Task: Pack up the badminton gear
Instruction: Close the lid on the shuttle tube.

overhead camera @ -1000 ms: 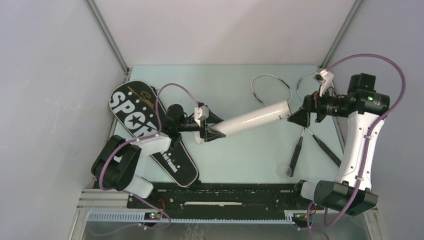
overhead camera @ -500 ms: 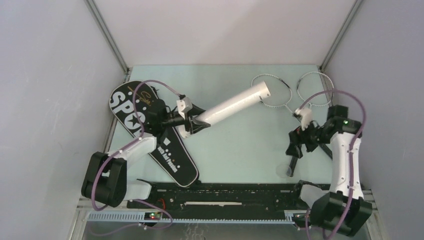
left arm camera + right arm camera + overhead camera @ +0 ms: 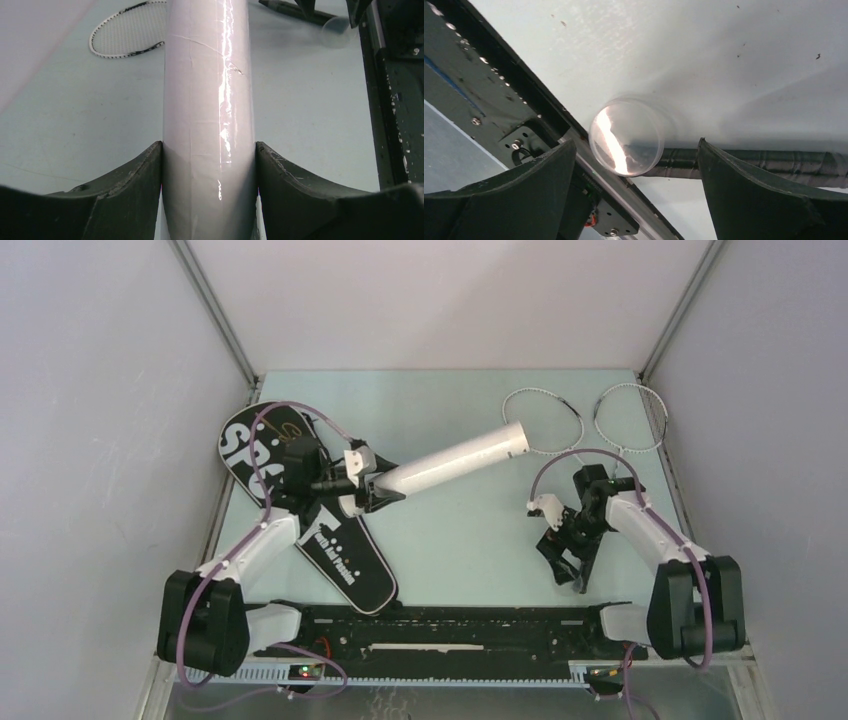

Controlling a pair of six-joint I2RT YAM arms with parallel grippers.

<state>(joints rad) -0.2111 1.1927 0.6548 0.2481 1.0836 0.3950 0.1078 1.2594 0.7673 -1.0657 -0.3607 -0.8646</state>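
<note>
My left gripper (image 3: 385,483) (image 3: 209,165) is shut on the near end of the long white tube (image 3: 455,458) (image 3: 207,90), which slants up and right above the table. Under that arm lies the black bag (image 3: 340,555) lettered in white. Two racquets rest at the back right, heads (image 3: 543,418) (image 3: 628,418) side by side; one head (image 3: 127,35) shows in the left wrist view. My right gripper (image 3: 565,565) (image 3: 635,145) hangs open, pointing down at a clear round cap (image 3: 626,135) that lies against a black racquet handle (image 3: 764,162). Nothing sits between its fingers.
The black base rail (image 3: 450,625) (image 3: 484,85) runs along the table's front edge, right beside the cap. Grey walls close in the left, back and right sides. Purple cables loop over both arms.
The right gripper left the tube's far end and swung down to the front, over the clear cap. The left arm drew the tube back and left, toward the bag.
</note>
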